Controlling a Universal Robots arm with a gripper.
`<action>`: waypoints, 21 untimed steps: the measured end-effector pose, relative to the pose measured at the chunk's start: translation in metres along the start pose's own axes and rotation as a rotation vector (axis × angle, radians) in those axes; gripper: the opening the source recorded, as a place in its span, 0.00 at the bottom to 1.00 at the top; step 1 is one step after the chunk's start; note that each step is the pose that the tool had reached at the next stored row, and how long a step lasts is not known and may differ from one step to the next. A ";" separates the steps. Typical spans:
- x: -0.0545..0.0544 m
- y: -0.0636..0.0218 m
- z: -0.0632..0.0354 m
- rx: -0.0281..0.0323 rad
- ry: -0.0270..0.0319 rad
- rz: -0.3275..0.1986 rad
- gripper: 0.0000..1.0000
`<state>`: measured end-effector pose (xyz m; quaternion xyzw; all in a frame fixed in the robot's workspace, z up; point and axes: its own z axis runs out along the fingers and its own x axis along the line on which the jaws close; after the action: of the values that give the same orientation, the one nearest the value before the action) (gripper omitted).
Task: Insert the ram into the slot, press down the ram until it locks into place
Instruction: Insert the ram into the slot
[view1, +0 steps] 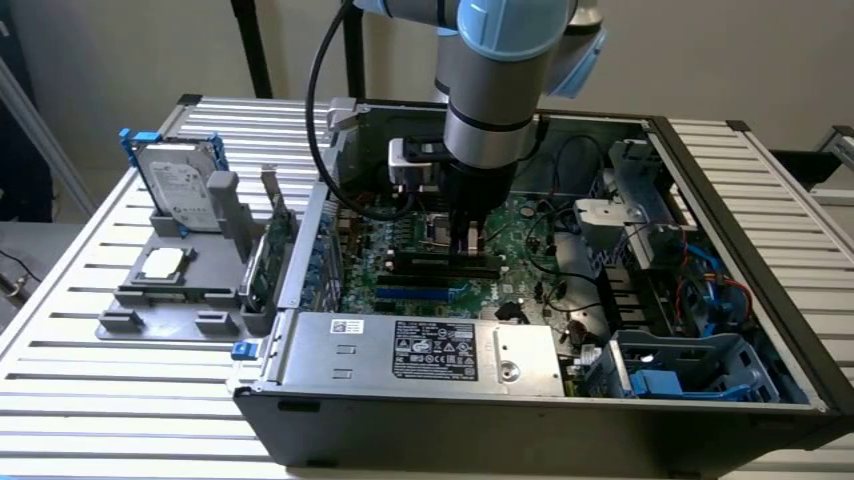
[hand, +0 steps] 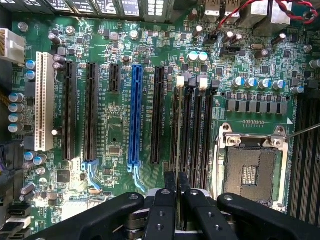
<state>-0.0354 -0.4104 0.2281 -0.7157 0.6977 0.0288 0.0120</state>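
The ram (hand: 176, 160) is seen edge-on in the wrist view, clamped between the fingers (hand: 169, 186) of the pincer (hand: 176, 181), which are drawn nearly together on it. That this thin strip is the ram is judged, not plainly read. It is held in line w/ the slot (hand: 175, 100), the outermost of the black memory sockets, on the side away from the CPU socket (hand: 250, 172).

Step in hand, as judged: seating. To be done well, the stick is to be kept parallel to the slot along its whole length, w/ the notch matched. Force is to be applied straight down & evenly, so that neither end is tipped in first.

In the ext. view the arm (view1: 494, 90) is set approx. vert. into the open case (view1: 534, 435), wrist pointed down, w/ the pincer at 12 o'clock of the blue slot (view1: 414, 293). A grey tray (view1: 160, 300) is carried on the surface (view1: 80, 400) at 9 o'clock of the case.
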 end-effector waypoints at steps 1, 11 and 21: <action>0.000 0.0000 0.0002 0.0000 0.0000 0.000 0.13; -0.001 -0.0003 0.0016 0.0001 -0.0002 0.000 0.13; -0.001 -0.0003 0.0045 0.0002 -0.0004 0.000 0.15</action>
<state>-0.0353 -0.4091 0.2236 -0.7156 0.6978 0.0289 0.0122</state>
